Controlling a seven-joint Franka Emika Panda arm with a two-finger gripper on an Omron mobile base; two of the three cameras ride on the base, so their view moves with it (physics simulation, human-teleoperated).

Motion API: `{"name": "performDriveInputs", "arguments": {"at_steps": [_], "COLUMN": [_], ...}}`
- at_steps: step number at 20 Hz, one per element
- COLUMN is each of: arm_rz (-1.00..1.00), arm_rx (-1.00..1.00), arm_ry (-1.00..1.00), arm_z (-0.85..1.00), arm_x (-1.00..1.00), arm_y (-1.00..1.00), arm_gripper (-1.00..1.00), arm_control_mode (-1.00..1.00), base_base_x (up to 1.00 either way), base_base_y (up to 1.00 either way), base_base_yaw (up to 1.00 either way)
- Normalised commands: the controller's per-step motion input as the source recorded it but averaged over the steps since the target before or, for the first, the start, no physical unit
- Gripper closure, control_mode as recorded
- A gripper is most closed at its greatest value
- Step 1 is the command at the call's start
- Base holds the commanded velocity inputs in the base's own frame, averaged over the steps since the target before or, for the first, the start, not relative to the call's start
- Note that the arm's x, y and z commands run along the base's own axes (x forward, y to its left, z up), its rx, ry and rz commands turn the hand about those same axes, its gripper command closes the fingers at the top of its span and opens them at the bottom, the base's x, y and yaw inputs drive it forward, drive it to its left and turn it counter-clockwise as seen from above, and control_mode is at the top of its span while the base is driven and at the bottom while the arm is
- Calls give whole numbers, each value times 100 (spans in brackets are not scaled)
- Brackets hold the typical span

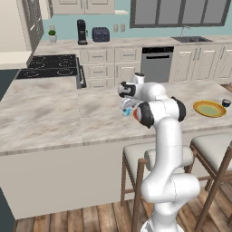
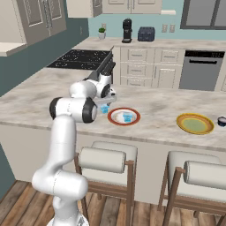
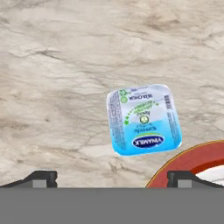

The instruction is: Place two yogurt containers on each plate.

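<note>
Spread wide, the claw (image 3: 112,177) is held over a pale blue yogurt cup (image 3: 144,119) lying on the marble surface (image 3: 52,78), just beside the red-rimmed plate (image 2: 124,116), where one blue cup (image 2: 127,117) is seen. Farther right, nothing is seen on the yellow plate (image 2: 195,123); a dark cup (image 2: 221,121) is seen just beyond it. Little is judged done.

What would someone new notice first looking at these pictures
Probably the white arm bent over the marble island counter, its open fingers standing above a pale blue yogurt cup that lies on the stone just beside the red-rimmed plate. That plate already carries another pale blue cup, while the yellow plate sits further right along the counter.
</note>
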Motion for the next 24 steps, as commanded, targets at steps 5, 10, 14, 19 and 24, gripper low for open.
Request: {"name": "performDriveInputs", "arguments": {"at_steps": [5, 10, 14, 19, 24], "arm_rz": [1, 0, 0, 0, 0], "arm_rx": [0, 0, 0, 0, 0], "arm_ry": [0, 1, 6, 10, 9], "arm_z": [0, -3, -8, -12, -16], "arm_x": [42, 36, 24, 7, 2], "arm_y": [0, 0, 0, 0, 0], "arm_gripper": [-100, -100, -100, -100, -100], "arm_control_mode": [-100, -100, -100, -100, -100], "base_base_x": [0, 0, 0, 0, 0], "base_base_y": [0, 0, 0, 0, 0], "base_base_yaw": [0, 0, 0, 0, 0]}}
